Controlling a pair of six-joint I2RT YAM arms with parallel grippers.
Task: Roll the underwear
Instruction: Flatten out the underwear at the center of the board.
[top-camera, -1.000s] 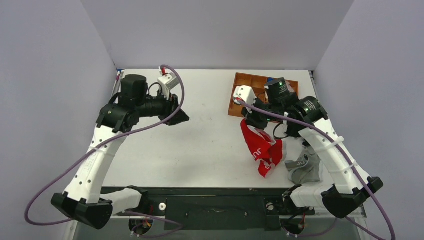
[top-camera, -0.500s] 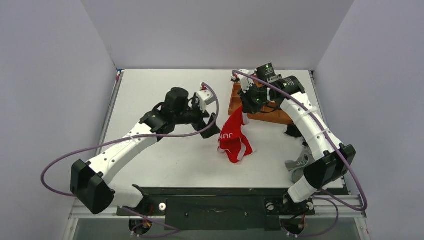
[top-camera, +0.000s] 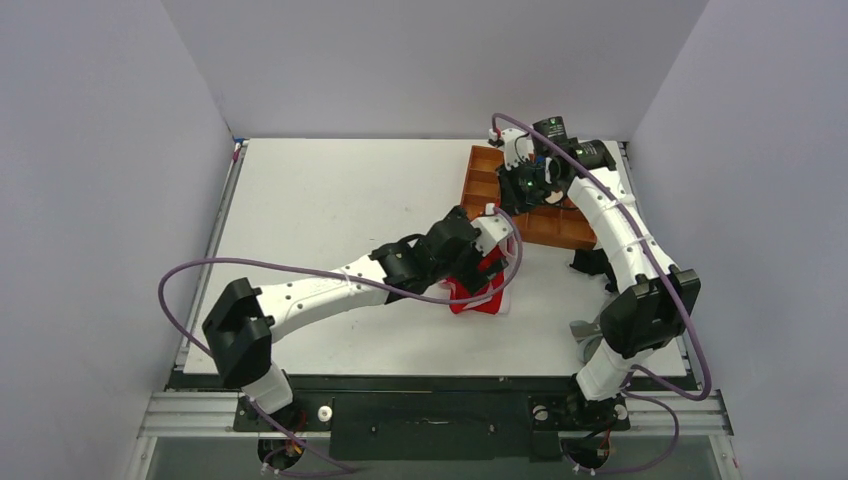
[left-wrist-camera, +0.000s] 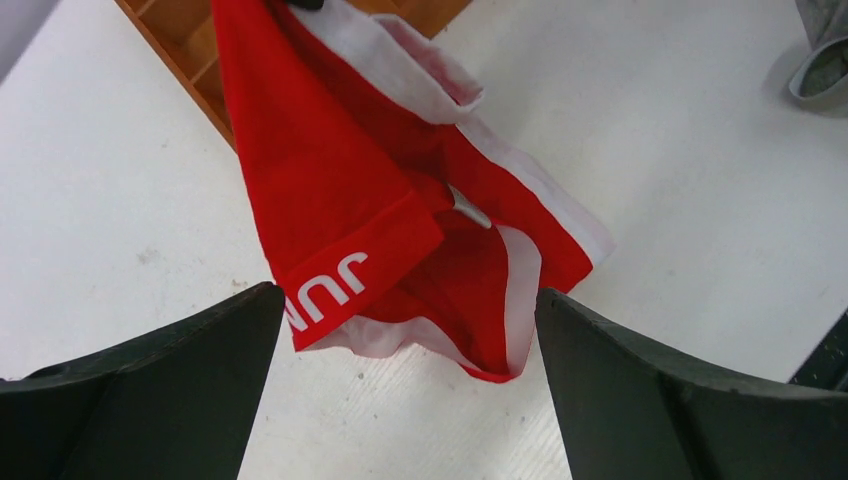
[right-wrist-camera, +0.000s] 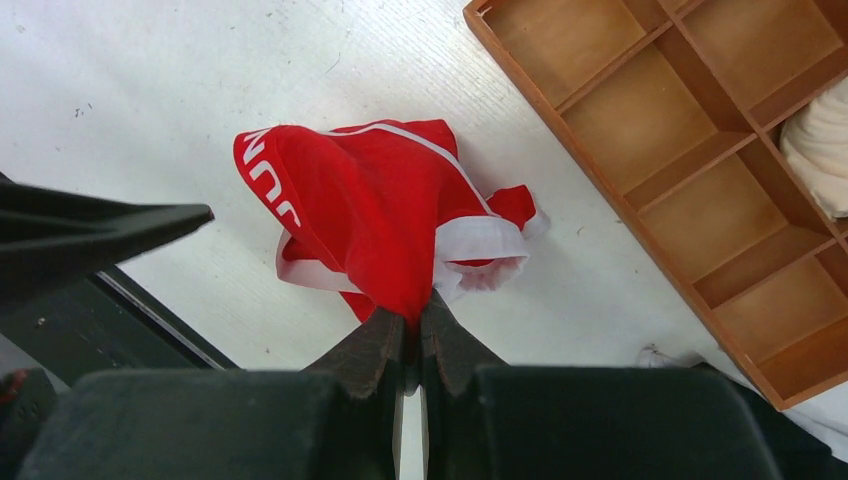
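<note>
Right of centre in the top view, the underwear hangs from the right gripper, which pinches its upper corner, with the lower folds on the table. In the left wrist view its long axis slants from upper left to lower centre, and the lettered waistband points between the spread left gripper, the nearer arm.

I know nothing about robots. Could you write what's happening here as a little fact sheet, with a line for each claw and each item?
Item being worked on: underwear, red with white trim, crumpled, not rolled yet
Right gripper: shut, pinching one edge of the underwear and holding it up
Left gripper: open wide, fingers still short of the hanging fabric, not gripping
Nearby: wooden tray with a white cloth in one compartment
Also nearby: grey garment on the table
</note>
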